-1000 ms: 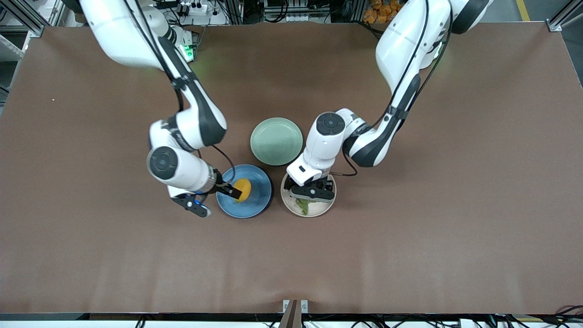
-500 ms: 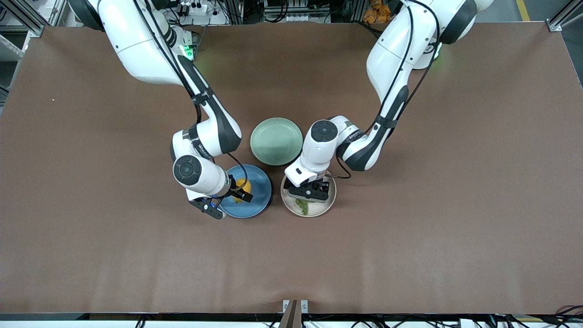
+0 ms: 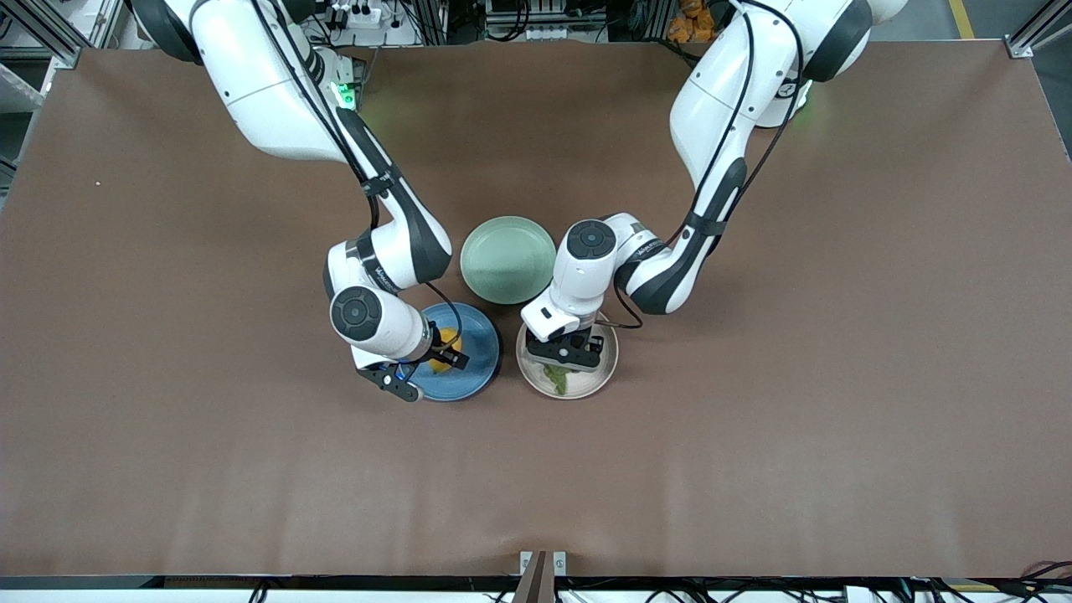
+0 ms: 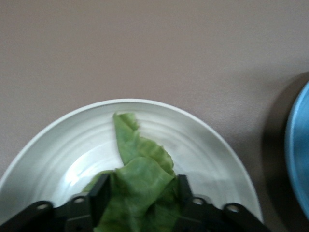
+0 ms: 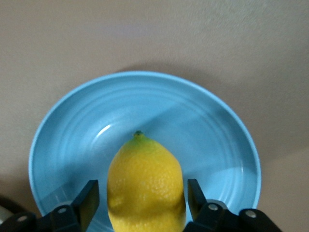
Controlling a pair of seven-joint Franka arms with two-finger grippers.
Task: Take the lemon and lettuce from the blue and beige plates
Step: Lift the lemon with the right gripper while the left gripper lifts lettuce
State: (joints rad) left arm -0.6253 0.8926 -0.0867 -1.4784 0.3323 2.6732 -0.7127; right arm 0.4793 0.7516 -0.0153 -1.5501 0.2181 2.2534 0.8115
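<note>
The lemon [image 3: 446, 339] lies on the blue plate [image 3: 476, 371]. My right gripper [image 3: 441, 357] is down at it, open, with one finger on each side of the lemon [image 5: 145, 183] and a small gap at both; the blue plate's rim [image 5: 193, 104] shows around it. The lettuce [image 3: 557, 382] lies on the beige plate [image 3: 608, 368]. My left gripper [image 3: 566, 355] is low over it, open, its fingers straddling the bunched wide end of the leaf [image 4: 140, 169]. The narrow tip points toward the plate's rim [image 4: 207, 145].
A pale mint-green plate [image 3: 508, 260] stands farther from the front camera, between the two arms' wrists. The blue plate's edge [image 4: 299, 159] shows beside the beige one in the left wrist view. Brown table lies open around the plates.
My right wrist has come down over the blue plate, so its fingers now flank the lemon. My left gripper has sunk slightly onto the lettuce.
</note>
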